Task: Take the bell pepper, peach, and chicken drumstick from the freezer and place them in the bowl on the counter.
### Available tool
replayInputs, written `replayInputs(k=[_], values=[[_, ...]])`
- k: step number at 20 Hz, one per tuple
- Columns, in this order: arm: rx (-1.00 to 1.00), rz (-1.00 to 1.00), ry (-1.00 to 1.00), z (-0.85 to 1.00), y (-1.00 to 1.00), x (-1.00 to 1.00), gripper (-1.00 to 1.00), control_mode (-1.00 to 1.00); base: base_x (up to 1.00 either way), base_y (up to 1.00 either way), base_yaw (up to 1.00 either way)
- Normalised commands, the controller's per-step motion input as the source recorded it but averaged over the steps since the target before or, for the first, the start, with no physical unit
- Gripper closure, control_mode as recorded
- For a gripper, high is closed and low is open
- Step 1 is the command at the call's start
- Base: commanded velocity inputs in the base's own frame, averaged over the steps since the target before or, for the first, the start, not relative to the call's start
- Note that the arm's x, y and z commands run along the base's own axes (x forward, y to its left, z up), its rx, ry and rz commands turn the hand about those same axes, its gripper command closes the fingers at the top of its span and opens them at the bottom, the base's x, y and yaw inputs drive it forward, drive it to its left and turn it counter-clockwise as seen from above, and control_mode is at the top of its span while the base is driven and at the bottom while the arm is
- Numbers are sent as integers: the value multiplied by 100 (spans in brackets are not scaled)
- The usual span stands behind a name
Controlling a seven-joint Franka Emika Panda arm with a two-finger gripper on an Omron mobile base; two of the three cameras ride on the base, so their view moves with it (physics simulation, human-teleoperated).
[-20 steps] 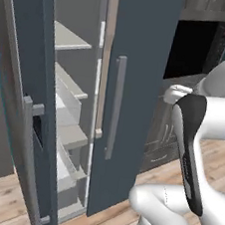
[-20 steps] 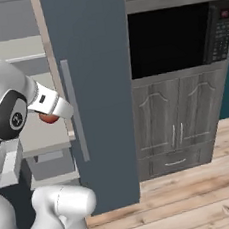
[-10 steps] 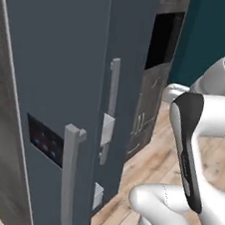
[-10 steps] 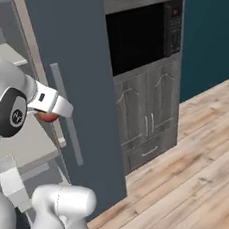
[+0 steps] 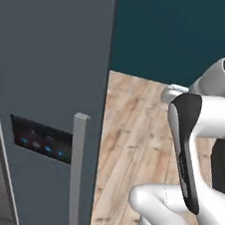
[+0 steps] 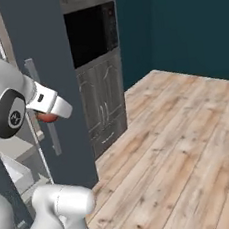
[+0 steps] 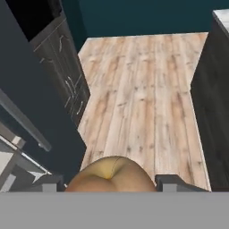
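Note:
In the hand view the peach [image 7: 112, 174], a round orange-tan ball with a cleft, sits between the two dark fingertips of my gripper [image 7: 112, 184], which is shut on it. In the right base view the peach [image 6: 47, 117] peeks out reddish under the white hand of my gripper [image 6: 50, 113], held in front of the freezer [image 6: 39, 54]. The freezer's dark blue-grey door [image 5: 49, 76] with its grey handle [image 5: 76, 170] stands close on the left. The bell pepper, chicken drumstick and bowl are out of view.
Dark wood-grain cupboards [image 6: 105, 102] with a black built-in microwave [image 6: 89, 34] stand right of the freezer. Pale wood floor [image 6: 180, 144] spreads open to the right up to a teal wall [image 6: 186, 22]. A dark cabinet with a pale top [image 7: 214, 89] lines the hand view's right edge.
Both base views have swung right with the base: the freezer's shelves have slid out of sight in the left one, and floor and teal wall have come in. The peach stays in the gripper.

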Motion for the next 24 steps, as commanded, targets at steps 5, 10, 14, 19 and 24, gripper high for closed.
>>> replayInputs(k=[5, 10, 14, 19, 24], values=[[0, 0, 0, 0, 0, 0, 100, 100, -100, -7, -62], [0, 0, 0, 0, 0, 0, 100, 100, -100, -43, -54], [0, 0, 0, 0, 0, 0, 100, 100, -100, -38, -46], [0, 0, 0, 0, 0, 0, 100, 100, -100, -13, -25], [0, 0, 0, 0, 0, 0, 100, 100, -100, 50, 27]])
